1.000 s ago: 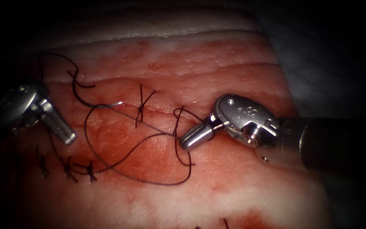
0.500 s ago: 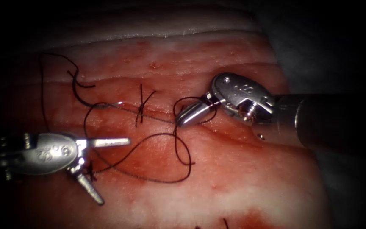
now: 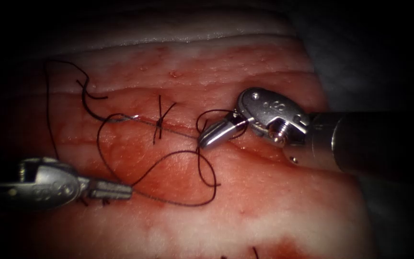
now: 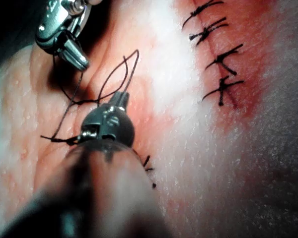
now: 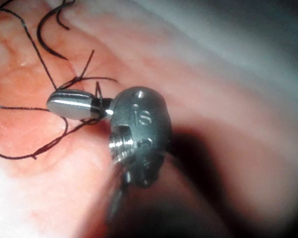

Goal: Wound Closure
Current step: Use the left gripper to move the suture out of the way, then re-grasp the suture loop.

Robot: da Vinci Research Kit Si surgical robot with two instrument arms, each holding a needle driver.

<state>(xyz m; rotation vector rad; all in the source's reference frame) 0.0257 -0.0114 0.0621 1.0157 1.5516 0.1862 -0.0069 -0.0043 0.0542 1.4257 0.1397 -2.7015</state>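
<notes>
Needle (image 3: 129,117): lying loose on the tissue (image 3: 264,192), at the left end of the cut (image 3: 178,128), a long dark arc, bright only at its right end, with its upper left end trailing thread (image 3: 183,204). Whether its tip sits in the tissue, I cannot tell. Neither of my tools holds it.

Thread runs from the needle in a wide slack loop below the cut, crossing itself near the middle.

My left tool (image 3: 113,190) is low on the left, clenched at the loop's lower left run; I judge it grasps the thread there, half a second after standing wide open. My right tool (image 3: 212,134) sits at the cut's right part, clenched, with a small coil of thread around it, probably a wrap for a knot.

One tied stitch (image 3: 159,122) crosses the cut between needle and right tool.
</notes>
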